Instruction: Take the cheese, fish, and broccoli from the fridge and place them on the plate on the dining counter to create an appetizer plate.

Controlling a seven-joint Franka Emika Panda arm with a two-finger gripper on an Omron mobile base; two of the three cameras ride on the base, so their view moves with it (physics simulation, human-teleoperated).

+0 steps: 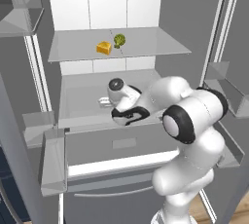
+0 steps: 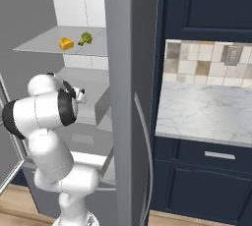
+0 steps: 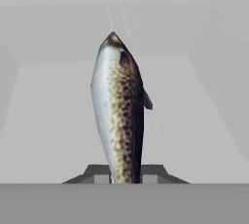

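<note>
In the hand view the fish point(image 3: 119, 106) is standing long and slim from 6 o'clock up toward 12 o'clock, its pointed end at the top and its lower end going down between the two dark fingertips point(image 3: 101, 173) at the bottom edge. Its one side is pale silver-white and the other side is turning to a dark, brown-speckled back, with a small dark fin sticking out toward 3 o'clock. The gripper point(image 3: 125, 175) is pressing together on the lower end of the fish — the tips are sitting tight at both sides of it. Behind the fish a pale glass shelf is lying flat, inside the white interior of the fridge point(image 1: 73, 4). In the left base view the arm is reaching forward into the open fridge, over the lower shelf, and the hand is partly hiding behind the wrist, so the fish itself is too small to tell there. On the upper glass shelf point(image 1: 146, 45) the cheese point(image 1: 103, 47) — a small yellow-orange wedge — is lying just beside the broccoli point(image 1: 118, 40), a bumpy yellow-green floret at about 2 o'clock from the cheese. In the right base view the same two things are sitting side by side on that shelf, the cheese point(image 2: 66, 43) to the left of the broccoli point(image 2: 85, 38).
</note>
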